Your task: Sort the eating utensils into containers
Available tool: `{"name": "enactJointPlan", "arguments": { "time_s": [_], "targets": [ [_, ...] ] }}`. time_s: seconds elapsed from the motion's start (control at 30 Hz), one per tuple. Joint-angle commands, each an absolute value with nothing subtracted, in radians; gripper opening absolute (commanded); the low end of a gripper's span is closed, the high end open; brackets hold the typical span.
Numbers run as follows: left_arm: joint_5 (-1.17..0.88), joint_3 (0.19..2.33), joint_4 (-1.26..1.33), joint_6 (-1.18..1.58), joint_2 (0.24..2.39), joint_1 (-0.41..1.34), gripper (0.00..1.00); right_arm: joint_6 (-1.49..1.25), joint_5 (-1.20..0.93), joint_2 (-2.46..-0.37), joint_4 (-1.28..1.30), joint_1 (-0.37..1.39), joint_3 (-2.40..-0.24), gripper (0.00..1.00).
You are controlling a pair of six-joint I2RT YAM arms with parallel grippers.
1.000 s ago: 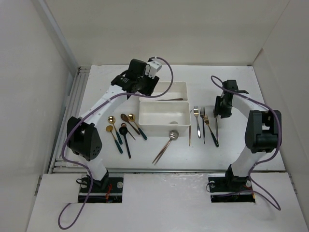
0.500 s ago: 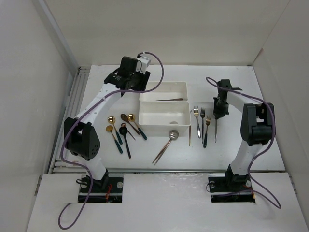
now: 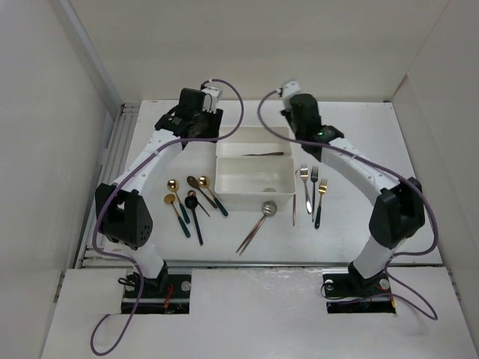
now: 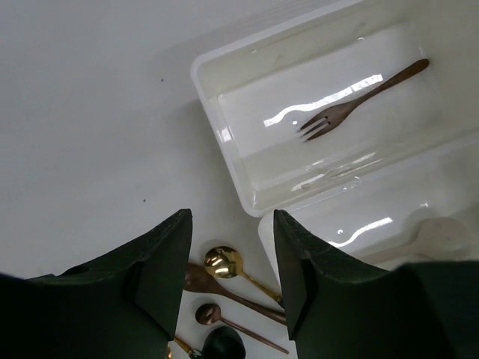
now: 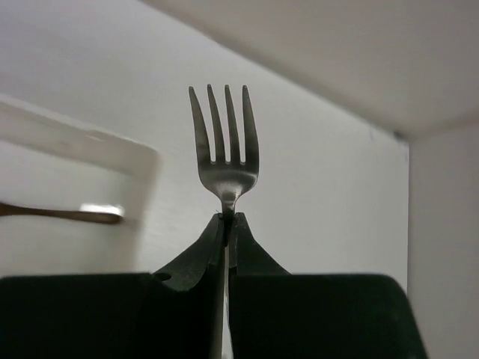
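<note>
Mostly unsorted so far. Nearest the arm bases, a silver spoon (image 3: 269, 208) lies loose on the white worktop (image 3: 359, 232), just in front of the near tray (image 3: 254, 203). To its left is a cluster of about six spoons (image 3: 188, 198), gold, copper and dark. To its right, three forks (image 3: 313, 183) lie side by side. The near tray holds one pale spoon. The far tray (image 3: 247, 131), right behind it, holds one copper fork (image 4: 352, 105). Farthest back, the left claw (image 4: 232, 221) hovers off the far tray's left end, fingers apart, holding nothing. The right claw (image 5: 227, 221), raised by that tray's right end, is clamped on the neck of a silver fork (image 5: 224, 142). As I judge it, two pieces are sorted, one is in hand and about ten wait.
</note>
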State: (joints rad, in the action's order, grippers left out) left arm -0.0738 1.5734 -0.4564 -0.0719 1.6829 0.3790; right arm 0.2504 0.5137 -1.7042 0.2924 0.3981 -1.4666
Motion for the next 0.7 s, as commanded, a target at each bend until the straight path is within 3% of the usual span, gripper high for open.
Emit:
{"name": "enactJointPlan", "arguments": {
  "time_s": [0.0, 0.3, 0.67],
  "targets": [
    [-0.06, 1.552, -0.471, 0.043, 1.609, 0.312, 0.44, 0.56, 0.481, -1.73, -0.003, 0.529, -1.483, 0.0],
    [-0.081, 1.43, -0.48, 0.158, 1.519, 0.144, 0.43, 0.644, 0.396, -2.017, -0.055, 0.607, -1.663, 0.0],
    [-0.058, 1.348, -0.471, 0.158, 1.457, 0.091, 0.43, 0.682, 0.376, -2.022, -0.098, 0.693, -1.692, 0.0]
  ]
}}
